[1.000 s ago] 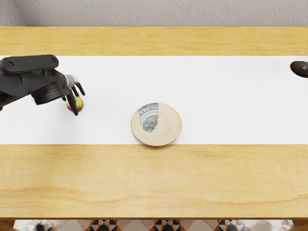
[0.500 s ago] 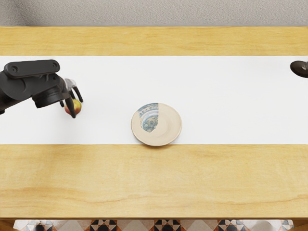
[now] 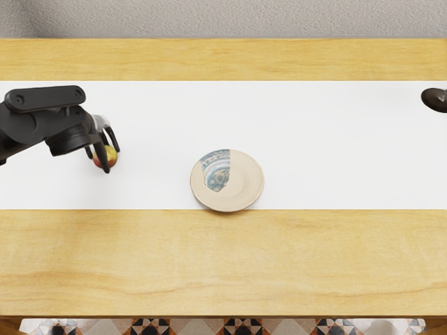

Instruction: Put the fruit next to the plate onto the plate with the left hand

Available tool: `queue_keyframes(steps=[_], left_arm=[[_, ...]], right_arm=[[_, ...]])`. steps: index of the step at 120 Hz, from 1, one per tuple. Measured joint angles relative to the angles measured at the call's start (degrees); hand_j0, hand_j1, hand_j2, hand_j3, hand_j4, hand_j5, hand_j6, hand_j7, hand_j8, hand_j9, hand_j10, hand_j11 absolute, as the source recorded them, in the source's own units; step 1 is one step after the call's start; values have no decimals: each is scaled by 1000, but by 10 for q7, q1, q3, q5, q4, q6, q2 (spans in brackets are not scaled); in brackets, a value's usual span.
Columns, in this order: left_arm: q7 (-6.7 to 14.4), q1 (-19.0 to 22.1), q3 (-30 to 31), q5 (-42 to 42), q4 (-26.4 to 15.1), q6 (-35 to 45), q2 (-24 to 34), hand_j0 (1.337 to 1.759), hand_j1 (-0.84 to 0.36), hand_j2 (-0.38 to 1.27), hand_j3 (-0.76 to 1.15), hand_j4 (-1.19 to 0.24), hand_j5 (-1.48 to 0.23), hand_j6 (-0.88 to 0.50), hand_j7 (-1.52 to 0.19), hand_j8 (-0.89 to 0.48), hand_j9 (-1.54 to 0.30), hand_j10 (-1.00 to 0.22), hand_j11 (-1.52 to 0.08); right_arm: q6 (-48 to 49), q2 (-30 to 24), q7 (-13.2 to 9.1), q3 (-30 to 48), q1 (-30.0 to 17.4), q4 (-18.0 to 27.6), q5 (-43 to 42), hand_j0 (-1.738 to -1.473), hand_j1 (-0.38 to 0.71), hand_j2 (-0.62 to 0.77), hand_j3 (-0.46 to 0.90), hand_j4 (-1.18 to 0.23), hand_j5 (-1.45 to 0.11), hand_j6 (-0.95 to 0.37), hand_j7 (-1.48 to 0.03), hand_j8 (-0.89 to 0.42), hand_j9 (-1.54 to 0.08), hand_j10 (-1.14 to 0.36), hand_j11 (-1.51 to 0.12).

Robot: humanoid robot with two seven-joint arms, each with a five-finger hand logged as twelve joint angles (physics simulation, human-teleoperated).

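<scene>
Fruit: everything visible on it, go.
The fruit is small, round, smooth, yellow with a red blush, apple-like. It is over the white runner, well left of the plate and not touching it. The left hand has dark fingers curled around it, hiding part; whether it is lifted cannot be told.

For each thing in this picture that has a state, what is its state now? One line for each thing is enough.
left hand: fingers curled around the fruit, gripping it.
fruit: in the left hand, left of the plate and apart from it; I cannot tell whether it is lifted.
plate: flat on the white cloth, fruit not yet on it.
right arm: only a dark tip shows at the right edge, far from the plate.
</scene>
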Motion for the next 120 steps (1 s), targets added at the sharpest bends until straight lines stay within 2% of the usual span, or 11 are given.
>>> queue_keyframes(steps=[5,17,29,37,42,52,69,80,89,98,120], left_arm=[[0,3,-4,-1,7,-9,0,1648,-181,197,0,-735,-997,-449,-995,-490,-1010,-729,-1008],[-1,-1,-52,-5,16,-51,5,1650,-276,347,0,-739,-1023,-400,-1004,-442,-1018,-741,-1019],[-1,-12,-133,-8,18,-111,9,1651,-295,379,0,-738,-1046,-378,-1016,-429,-1023,-749,-1024],[-1,-26,-178,-8,19,-133,5,1651,-285,323,0,-734,-1045,-390,-1023,-421,-1025,-751,-1027],[-1,-32,-203,-8,19,-142,3,1652,-297,377,0,-736,-1046,-379,-1023,-429,-1025,-753,-1026],[-1,-34,-239,-8,19,-151,-33,1652,-310,401,0,-741,-1039,-365,-1017,-417,-1022,-754,-1024],[-1,-34,-272,-14,13,-157,-63,1653,-289,343,0,-739,-1043,-375,-1006,-434,-1018,-753,-1021],[-1,-30,-279,-21,0,-162,-76,1653,-314,458,0,-736,-1047,-397,-1017,-465,-1014,-754,-1016],[0,5,-281,-26,-14,-171,-78,1653,-333,509,0,-733,-1052,-404,-1030,-465,-1012,-754,-1013],[0,17,-281,-30,-22,-179,-78,1654,-370,594,0,-711,-1073,-374,-1049,-431,-998,-751,-997],[-1,13,-287,-23,-25,-181,-72,1656,-27,260,0,-358,-527,-218,-516,-245,-496,-375,-495]], right_arm=[[0,0,0,0,0,0,0,-1658,-349,0,0,0,0,0,0,0,0,0,0],[0,0,0,0,0,0,0,-1658,-349,0,0,0,0,0,0,0,0,0,0],[0,0,0,0,0,0,0,-1658,-349,0,0,0,0,0,0,0,0,0,0],[0,0,0,0,0,0,0,-1658,-349,0,0,0,0,0,0,0,0,0,0],[0,0,0,0,0,0,0,-1658,-349,0,0,0,0,0,0,0,0,0,0],[0,0,0,0,0,0,0,-1658,-349,0,0,0,0,0,0,0,0,0,0],[0,0,0,0,0,0,0,-1658,-349,0,0,0,0,0,0,0,0,0,0],[0,0,0,0,0,0,0,-1658,-349,0,0,0,0,0,0,0,0,0,0],[0,0,0,0,0,0,0,-1658,-349,0,0,0,0,0,0,0,0,0,0],[0,0,0,0,0,0,0,-1658,-349,0,0,0,0,0,0,0,0,0,0],[0,0,0,0,0,0,0,-1658,-349,0,0,0,0,0,0,0,0,0,0]])
